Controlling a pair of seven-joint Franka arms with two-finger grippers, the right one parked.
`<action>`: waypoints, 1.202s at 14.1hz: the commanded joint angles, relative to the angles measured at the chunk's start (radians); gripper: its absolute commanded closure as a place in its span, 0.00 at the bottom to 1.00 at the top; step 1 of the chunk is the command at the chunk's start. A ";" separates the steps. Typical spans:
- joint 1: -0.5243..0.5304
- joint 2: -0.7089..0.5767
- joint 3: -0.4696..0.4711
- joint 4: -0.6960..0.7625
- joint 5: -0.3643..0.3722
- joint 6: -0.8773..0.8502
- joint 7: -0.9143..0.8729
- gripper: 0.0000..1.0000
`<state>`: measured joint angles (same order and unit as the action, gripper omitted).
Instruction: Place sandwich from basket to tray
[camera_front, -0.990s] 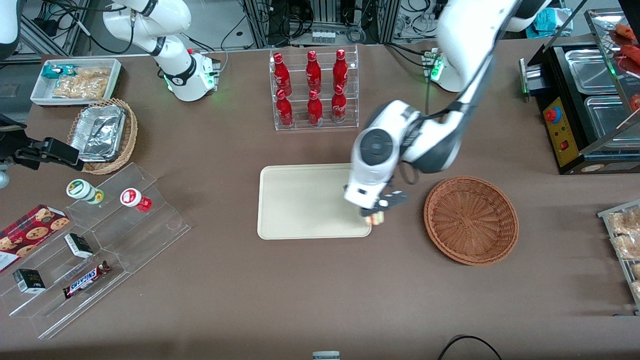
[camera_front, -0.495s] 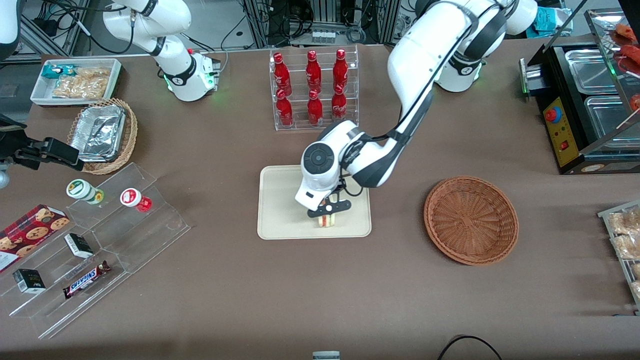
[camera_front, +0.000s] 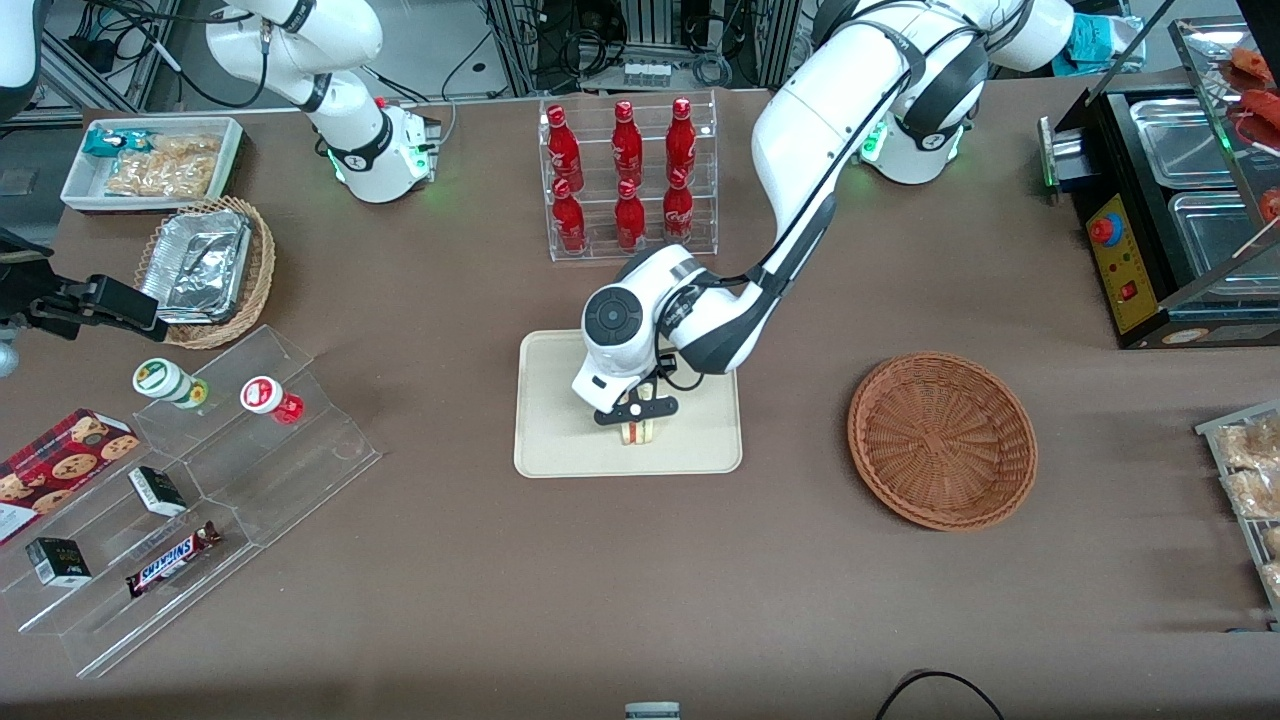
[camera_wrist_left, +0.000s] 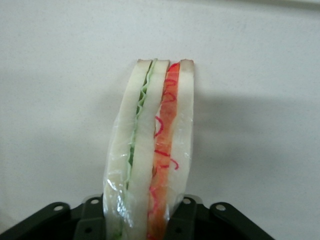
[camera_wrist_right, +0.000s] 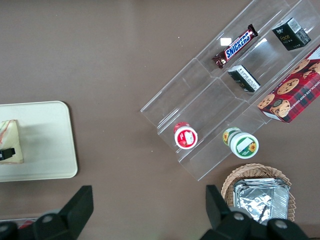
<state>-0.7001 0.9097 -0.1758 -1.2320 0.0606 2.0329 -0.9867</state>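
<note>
1. Gripper (camera_front: 636, 409) low over the tray (camera_front: 560, 440), fingers clamped on the sandwich (camera_front: 637, 431).
2. Sandwich stands on edge, wrapped, green and red layers showing (camera_wrist_left: 152, 150); it sits near the tray's middle.
3. Basket (camera_front: 941, 440) lies at 3 o'clock of the tray, well apart.

Left arm bent low, claw (camera_front: 636, 412) pointing down, fingers clamped.
</note>
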 joint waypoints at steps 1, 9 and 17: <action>0.002 -0.066 0.013 0.012 0.001 -0.046 0.009 0.00; 0.255 -0.446 0.013 -0.134 -0.002 -0.367 0.264 0.00; 0.583 -0.696 0.015 -0.277 -0.002 -0.563 0.580 0.00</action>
<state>-0.1751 0.3061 -0.1497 -1.4468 0.0601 1.4964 -0.4681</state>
